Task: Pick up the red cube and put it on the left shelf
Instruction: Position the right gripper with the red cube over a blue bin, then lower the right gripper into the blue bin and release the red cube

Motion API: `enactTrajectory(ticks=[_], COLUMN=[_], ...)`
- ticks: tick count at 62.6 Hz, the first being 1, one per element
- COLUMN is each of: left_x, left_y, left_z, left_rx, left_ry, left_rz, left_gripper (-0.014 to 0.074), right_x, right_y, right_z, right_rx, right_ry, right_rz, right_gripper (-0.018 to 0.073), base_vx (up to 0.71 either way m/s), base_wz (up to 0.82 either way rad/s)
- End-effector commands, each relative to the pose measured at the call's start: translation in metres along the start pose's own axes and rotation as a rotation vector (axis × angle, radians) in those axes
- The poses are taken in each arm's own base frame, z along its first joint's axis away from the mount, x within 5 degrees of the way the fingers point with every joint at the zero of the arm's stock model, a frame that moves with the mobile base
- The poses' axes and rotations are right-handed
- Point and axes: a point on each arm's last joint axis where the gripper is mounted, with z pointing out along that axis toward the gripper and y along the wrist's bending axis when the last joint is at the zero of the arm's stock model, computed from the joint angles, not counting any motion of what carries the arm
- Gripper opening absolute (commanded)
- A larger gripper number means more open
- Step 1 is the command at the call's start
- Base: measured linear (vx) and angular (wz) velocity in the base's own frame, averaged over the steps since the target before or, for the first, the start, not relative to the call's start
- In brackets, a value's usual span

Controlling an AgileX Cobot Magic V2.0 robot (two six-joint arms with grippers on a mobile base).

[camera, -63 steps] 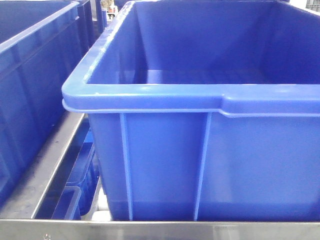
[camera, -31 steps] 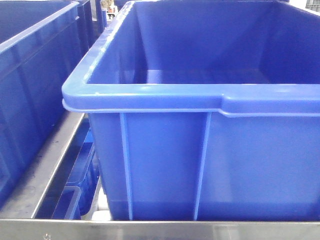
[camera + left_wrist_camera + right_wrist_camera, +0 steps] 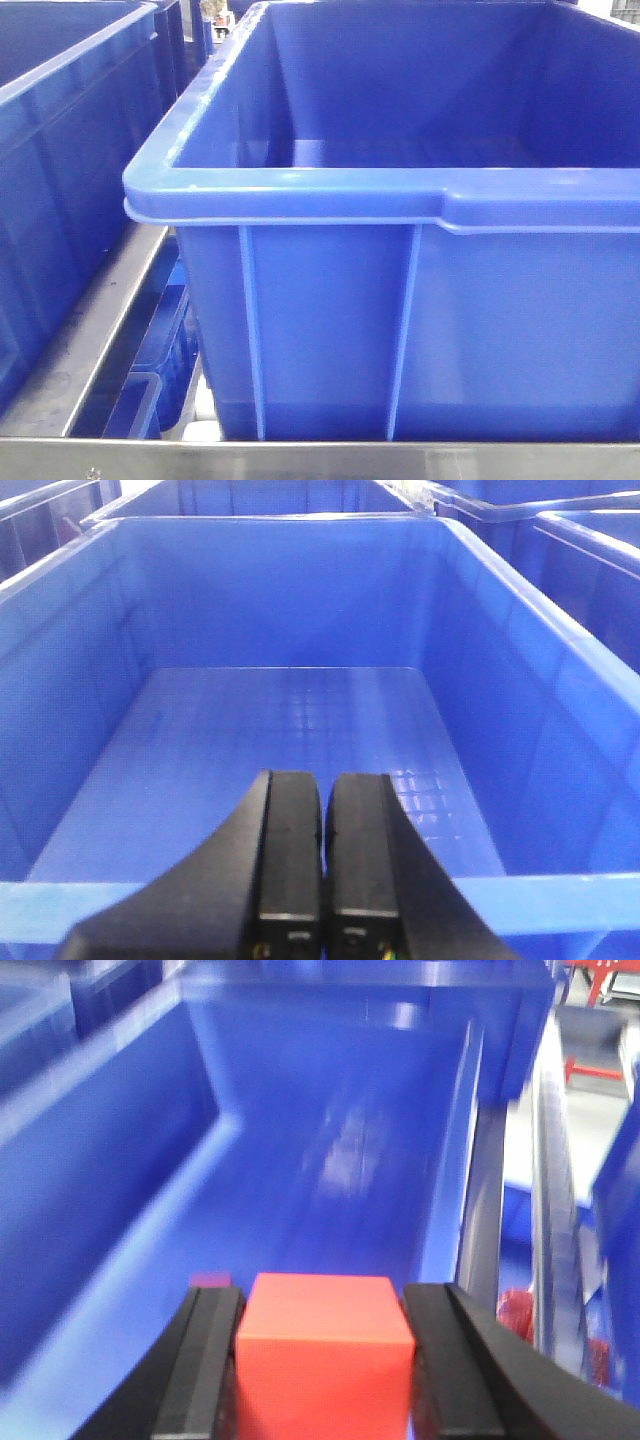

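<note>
Right claw [image 3: 325, 1320] clamps the red cube [image 3: 325, 1365] before a blurred bin [image 3: 120, 1160]; left claw [image 3: 323, 792] pressed together.

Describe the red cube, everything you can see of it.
The red cube is plain orange-red with smooth, matte faces and crisp edges. Its top and near face show, and the bottom is cut off by the frame. It sits level, clamped between the black fingers of the right hand, which press its two sides, with a blue bin beyond.
</note>
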Motion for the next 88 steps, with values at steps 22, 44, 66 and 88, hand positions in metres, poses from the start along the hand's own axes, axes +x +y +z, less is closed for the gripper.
enactTrajectory(ticks=[22, 44, 66, 88], left_x=[0.001, 0.001, 0.001, 0.001], left_y=[0.0, 0.0, 0.0, 0.0], left_z=[0.0, 0.0, 0.0, 0.0], left_rx=[0.002, 0.002, 0.002, 0.002], left_ry=[-0.055, -0.055, -0.055, -0.055], left_rz=[-0.014, -0.014, -0.014, -0.014], left_gripper=[0.009, 0.009, 0.009, 0.009], right_x=[-0.048, 0.0, 0.044, 0.082], right_y=[0.027, 0.043, 0.053, 0.057], right_z=[0.125, 0.203, 0.255, 0.281], right_rx=[-0.016, -0.025, -0.031, -0.024], right_ry=[0.444, 0.726, 0.843, 0.973], right_rz=[-0.067, -0.076, -0.098, -0.118], right_gripper=[0.0148, 0.0148, 0.0148, 0.0148], base_vx=[0.0, 0.0, 0.0, 0.0], base_wz=[0.0, 0.0, 0.0, 0.0])
